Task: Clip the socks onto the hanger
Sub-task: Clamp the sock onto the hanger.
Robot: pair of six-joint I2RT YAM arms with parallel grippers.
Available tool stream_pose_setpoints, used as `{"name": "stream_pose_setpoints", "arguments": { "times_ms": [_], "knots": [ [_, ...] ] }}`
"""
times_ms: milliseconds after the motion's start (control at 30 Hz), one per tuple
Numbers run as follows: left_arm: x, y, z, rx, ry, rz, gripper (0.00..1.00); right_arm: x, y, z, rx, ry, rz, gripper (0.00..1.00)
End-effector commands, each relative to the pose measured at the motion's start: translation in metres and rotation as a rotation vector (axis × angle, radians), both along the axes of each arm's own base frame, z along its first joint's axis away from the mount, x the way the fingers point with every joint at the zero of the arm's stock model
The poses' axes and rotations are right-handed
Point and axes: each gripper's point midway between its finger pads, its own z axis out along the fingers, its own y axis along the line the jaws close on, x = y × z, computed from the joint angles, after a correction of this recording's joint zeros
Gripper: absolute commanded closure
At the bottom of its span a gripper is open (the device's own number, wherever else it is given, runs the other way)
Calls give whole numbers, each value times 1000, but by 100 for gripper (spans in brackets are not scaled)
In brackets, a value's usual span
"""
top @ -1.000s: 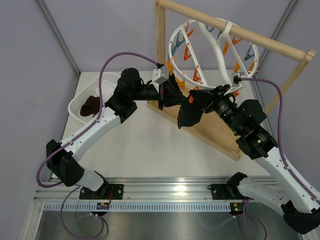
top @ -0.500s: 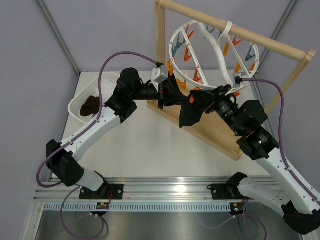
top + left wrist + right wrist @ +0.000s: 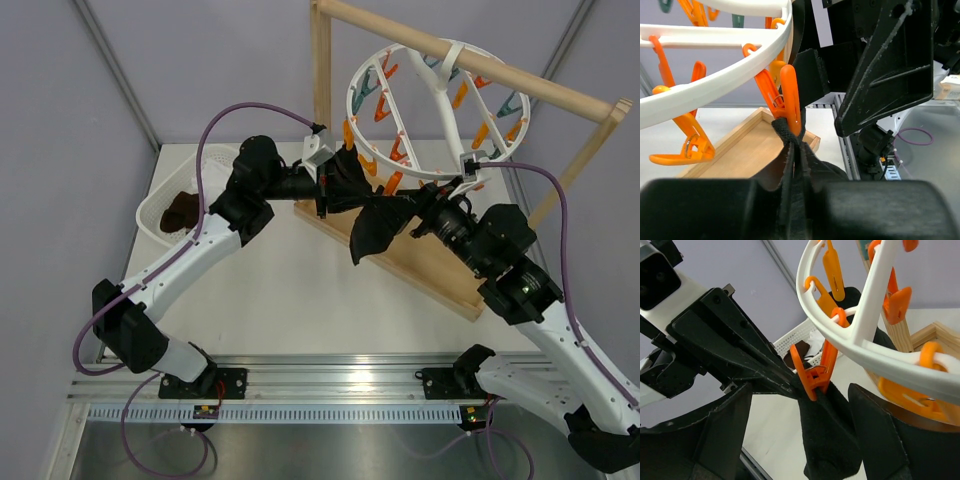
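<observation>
White table (image 3: 290, 290), black sock (image 3: 375, 225) in orange clip (image 3: 790, 97); left fingers (image 3: 705, 210) (closed) pinching

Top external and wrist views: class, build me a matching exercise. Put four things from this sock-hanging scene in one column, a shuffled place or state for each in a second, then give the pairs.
Things
1. left gripper
2. brown sock
3. black sock
4. right gripper

Places or states
A. pinched by an orange clip on the hanger
B. lying in the white basket
C. open, a finger on each side of that clip
D. shut on the black sock

Pairs: 1-D, 2-B, 3-A, 4-C
</observation>
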Motion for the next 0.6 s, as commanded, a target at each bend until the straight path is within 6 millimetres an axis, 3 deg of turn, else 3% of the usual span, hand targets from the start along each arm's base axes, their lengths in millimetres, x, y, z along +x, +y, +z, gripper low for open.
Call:
{"name": "stream_pose_setpoints", "arguments": {
  "times_ms": [0,67,100,167,200,300,333,400,433,467,533,567],
  "knots": [
    [2,2,24,-48,-50,13,86,-11,-4,8,0,-9,18,15],
    [6,1,19,-33,-22,39,71,-14,-8,8,-12,3,10,13],
    [9,2,15,-23,-6,59,48,-15,-9,7,-19,8,8,13],
    [19,6,8,-6,34,128,33,-19,-13,4,-38,26,5,12],
    [24,8,-2,10,58,161,19,-20,-14,4,-44,31,3,12],
    [36,26,-5,27,95,313,11,-26,-20,1,-59,56,-3,12],
    [36,35,-3,29,97,359,3,-29,-22,-4,-79,77,-1,12],
    [54,56,-12,73,150,544,1,-32,-26,-2,-99,81,-3,11],
    [69,76,-25,125,194,700,1,-36,-28,-11,-132,115,0,11],
    [70,92,-21,132,200,781,1,-36,-35,-4,-138,111,-28,11],
    [80,129,-39,213,250,995,1,-40,-44,-11,-180,144,-51,11],
    [81,147,-40,225,254,1077,1,-40,-53,-5,-181,136,-89,11]
  ]
}}
